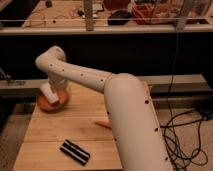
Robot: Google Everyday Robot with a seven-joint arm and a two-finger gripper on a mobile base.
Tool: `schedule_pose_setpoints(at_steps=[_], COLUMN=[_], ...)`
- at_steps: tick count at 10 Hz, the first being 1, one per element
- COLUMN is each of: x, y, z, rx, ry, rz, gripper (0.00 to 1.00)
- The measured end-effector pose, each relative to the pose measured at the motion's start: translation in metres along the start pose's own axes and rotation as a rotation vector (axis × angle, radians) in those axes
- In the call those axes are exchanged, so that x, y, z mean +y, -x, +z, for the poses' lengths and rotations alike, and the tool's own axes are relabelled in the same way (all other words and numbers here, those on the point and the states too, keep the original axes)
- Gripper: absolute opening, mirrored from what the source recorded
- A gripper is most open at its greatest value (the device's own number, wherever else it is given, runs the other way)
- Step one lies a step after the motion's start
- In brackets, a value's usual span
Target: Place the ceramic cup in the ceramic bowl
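The orange-terracotta ceramic bowl [52, 103] sits at the far left of the wooden table. The white ceramic cup [48, 93] shows tilted inside or just above the bowl, at its left-back part; I cannot tell whether it rests on the bowl. My gripper [52, 84] hangs from the white arm directly over the bowl, right above the cup and largely hidden by the wrist.
A black rectangular object [74, 152] lies near the table's front edge. A small orange item [102, 124] lies mid-table against my arm's big white link [131, 125]. Cables [187, 135] lie on the floor at right. A dark shelf with a rail [105, 30] stands behind.
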State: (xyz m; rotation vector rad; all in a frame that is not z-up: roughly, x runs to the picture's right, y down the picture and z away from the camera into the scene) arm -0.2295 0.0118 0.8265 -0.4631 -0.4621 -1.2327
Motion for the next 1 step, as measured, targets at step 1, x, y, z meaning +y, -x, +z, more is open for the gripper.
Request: schedule_pose_setpoints(at_steps=[1], x=[0.0011], y=[-0.0009], z=[-0.0008], rx=[0.003], ry=[-0.001], rz=[0.003], gripper=[0.8])
